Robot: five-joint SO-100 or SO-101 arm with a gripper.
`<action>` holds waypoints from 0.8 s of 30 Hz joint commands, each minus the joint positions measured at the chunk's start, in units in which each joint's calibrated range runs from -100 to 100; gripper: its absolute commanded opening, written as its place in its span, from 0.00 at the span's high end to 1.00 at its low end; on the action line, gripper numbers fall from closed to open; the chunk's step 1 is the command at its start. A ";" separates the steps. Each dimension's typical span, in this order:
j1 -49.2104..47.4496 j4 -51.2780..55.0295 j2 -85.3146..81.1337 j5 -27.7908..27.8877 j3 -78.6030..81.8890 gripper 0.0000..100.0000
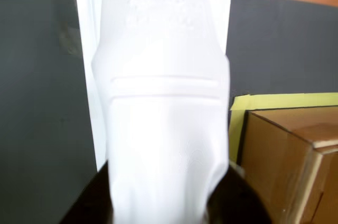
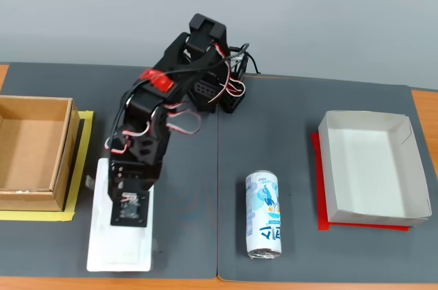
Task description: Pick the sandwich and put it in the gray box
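Observation:
The sandwich (image 2: 118, 245) is a flat white plastic packet at the front left of the dark mat in the fixed view. My gripper (image 2: 130, 213) sits over its upper half, pointing down. In the wrist view the sandwich (image 1: 158, 76) fills the middle of the picture, and my gripper (image 1: 163, 205) has its dark jaws pressed against both sides of the packet's narrow end, shut on it. The gray box (image 2: 373, 167), a shallow pale tray on a red sheet, stands empty at the far right, well away from the gripper.
A deeper brown cardboard box (image 2: 31, 143) on a yellow sheet stands just left of the sandwich, and shows as the brown box (image 1: 296, 160) in the wrist view. A blue-and-white drink can (image 2: 264, 215) lies on its side between the sandwich and the gray box.

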 commanded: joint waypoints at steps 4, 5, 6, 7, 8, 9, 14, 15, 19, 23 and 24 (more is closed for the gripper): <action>-0.48 2.32 -8.80 0.15 -0.90 0.96; -0.55 2.32 -9.65 0.15 -0.81 0.96; -0.55 2.32 -10.66 0.15 -0.72 0.96; -0.55 2.32 -11.60 0.15 -0.72 0.96; -0.63 2.32 -12.61 0.15 -0.63 0.96; -1.00 2.32 -13.55 0.15 -0.63 0.96; -4.06 1.97 -18.21 0.15 -0.99 0.96; -4.88 1.88 -19.14 0.10 -0.99 0.96; -9.13 2.06 -22.53 0.10 -0.99 0.96; -14.13 2.23 -25.41 0.10 -0.99 0.96; -15.40 2.23 -26.01 0.10 -0.99 0.96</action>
